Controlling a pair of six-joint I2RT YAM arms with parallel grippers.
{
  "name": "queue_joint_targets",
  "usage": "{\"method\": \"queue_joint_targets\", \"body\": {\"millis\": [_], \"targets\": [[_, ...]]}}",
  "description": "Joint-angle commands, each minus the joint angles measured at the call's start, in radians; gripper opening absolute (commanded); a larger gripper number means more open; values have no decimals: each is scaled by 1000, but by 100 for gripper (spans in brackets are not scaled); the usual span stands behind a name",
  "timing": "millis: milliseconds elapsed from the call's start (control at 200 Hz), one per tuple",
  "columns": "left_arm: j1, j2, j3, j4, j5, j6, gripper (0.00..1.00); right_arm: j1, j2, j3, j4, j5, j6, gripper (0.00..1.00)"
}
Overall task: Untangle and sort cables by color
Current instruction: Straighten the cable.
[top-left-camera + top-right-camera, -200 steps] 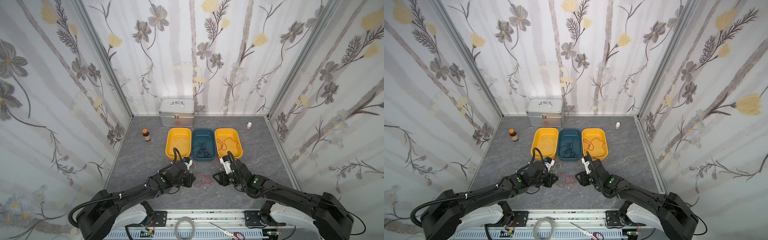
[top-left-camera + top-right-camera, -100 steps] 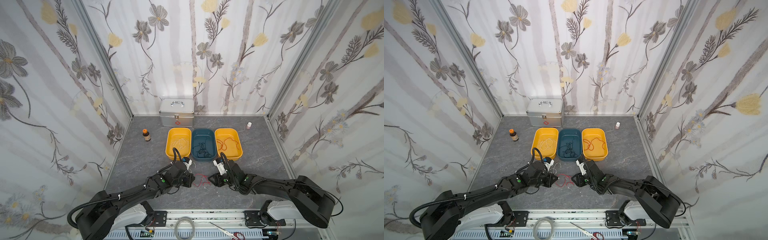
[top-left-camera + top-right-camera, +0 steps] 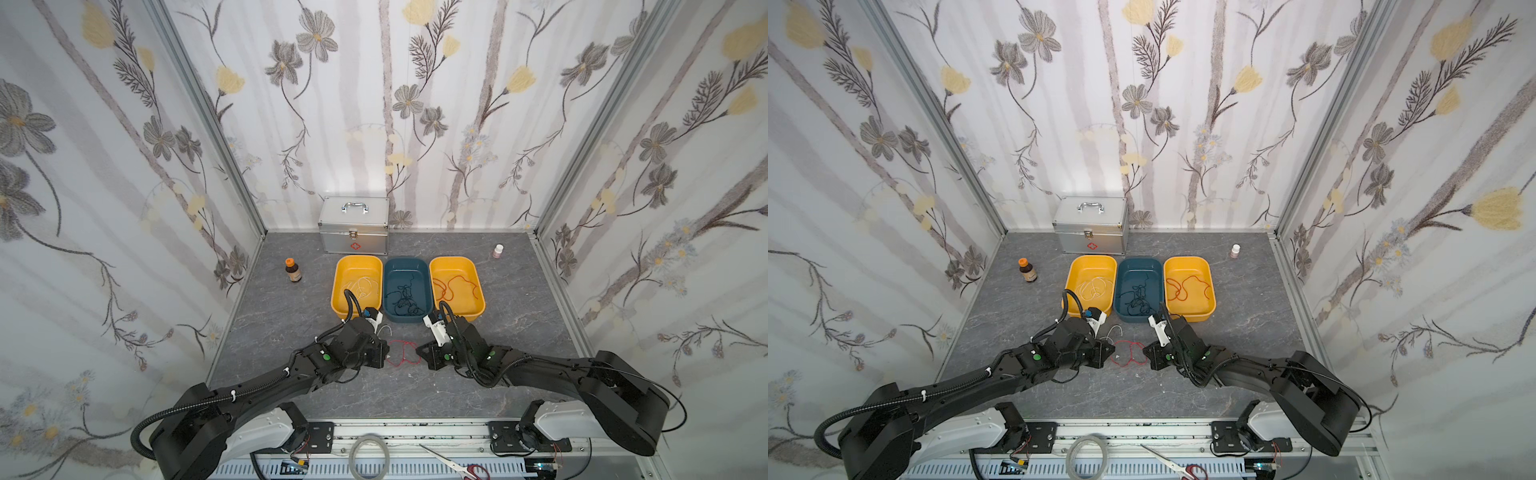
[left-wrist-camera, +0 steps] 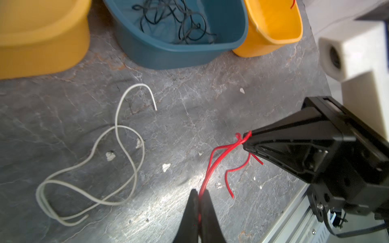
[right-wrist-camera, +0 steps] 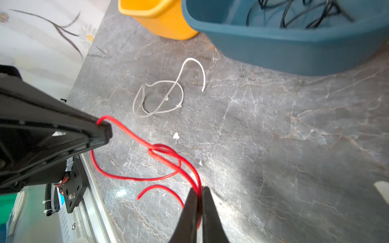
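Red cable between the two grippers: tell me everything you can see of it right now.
The red cable is thin, glossy wire that looks plastic-coated, far thinner than the jaws. It spans low over the grey table, pinched at one side by the left gripper and at the other by the right gripper, both shut on it. Between them its strands cross in a loose knot, with slack loops and two free ends. The white cable lies apart from it.

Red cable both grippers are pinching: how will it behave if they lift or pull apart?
Likely floppy: the red cable sags in loose loops between the left gripper and the right gripper. Probably very light, being so thin; its free ends should just trail. Pulling apart may tighten its knot-like crossing rather than free it.
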Motion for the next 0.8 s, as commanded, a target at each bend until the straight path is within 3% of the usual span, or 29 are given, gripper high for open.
{"method": "queue_joint_targets", "body": {"millis": [0, 235, 380, 675, 795], "targets": [[13, 18, 43, -70, -77, -19, 0, 1, -52, 0, -64, 50, -26, 6], [43, 91, 122, -156, -92, 16, 0, -2, -215, -10, -218, 146, -33, 6], [58, 120, 165, -119, -45, 18, 0, -16, -331, -1, -293, 189, -36, 6], [69, 270, 451, -218, -62, 74, 0, -63, -515, 69, -396, 259, -62, 7], [76, 368, 570, -213, -62, 75, 0, -138, -548, 104, -424, 280, -86, 8]]}}
